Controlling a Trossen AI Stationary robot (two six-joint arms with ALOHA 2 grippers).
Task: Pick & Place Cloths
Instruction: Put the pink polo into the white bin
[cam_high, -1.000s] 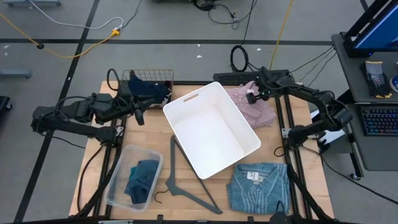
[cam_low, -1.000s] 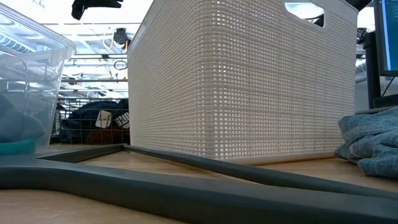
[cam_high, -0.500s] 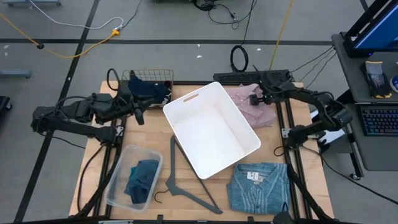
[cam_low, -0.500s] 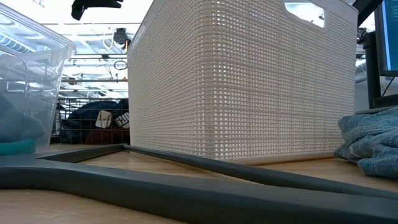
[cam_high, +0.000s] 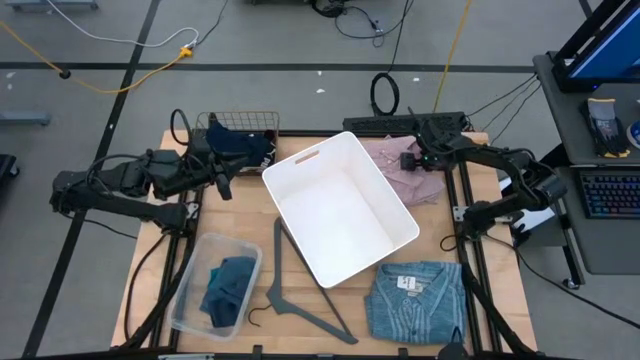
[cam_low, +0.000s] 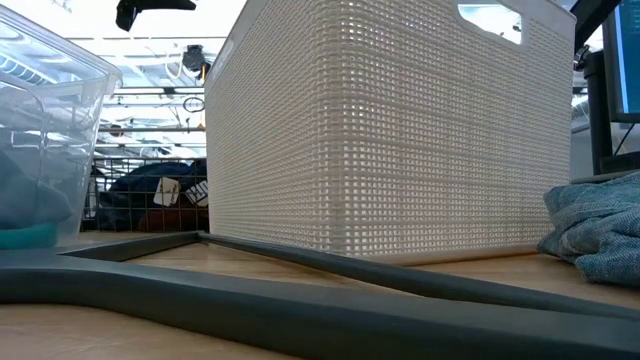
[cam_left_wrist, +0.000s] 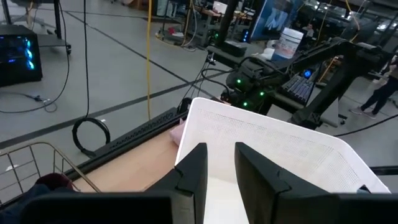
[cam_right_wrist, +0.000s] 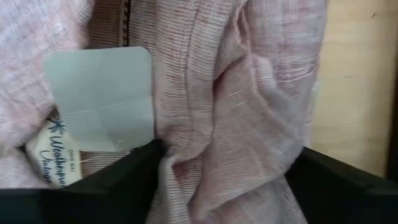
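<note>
A pink cloth (cam_high: 420, 180) lies crumpled on the table's far right, next to the white bin (cam_high: 300, 157). My right gripper (cam_high: 410, 158) is down on it, fingers open. In the right wrist view the pink cloth (cam_right_wrist: 236, 93) fills the picture, with a pale label (cam_right_wrist: 99, 93). The blue striped shirt (cam_high: 415, 300) lies flat near the near edge. A teal cloth (cam_high: 228, 290) sits in a clear tub (cam_high: 190, 300). Navy cloth (cam_high: 240, 145) fills a wire basket (cam_high: 238, 122). My left gripper (cam_high: 222, 185) waits beside that basket, narrowly open. My right gripper comes at the pink cloth from above, pointing down. Its open fingers (cam_right_wrist: 124, 180) stand in the fabric on either side of a raised fold (cam_right_wrist: 230, 162) beside the label. The cloth rests on the table, slack.
The white bin (cam_low: 390, 130) stands slanted in the table's middle. A grey hanger (cam_high: 290, 290) lies between the bin and the tub. Dark frame rails (cam_high: 465, 200) run along the table's right side near the right arm. Cables and a desk with a keyboard (cam_high: 610, 195) lie beyond the table.
My right arm has lowered and its gripper has shifted slightly toward the near edge, settling onto the pink cloth. The other cloths and the left arm have kept still.
</note>
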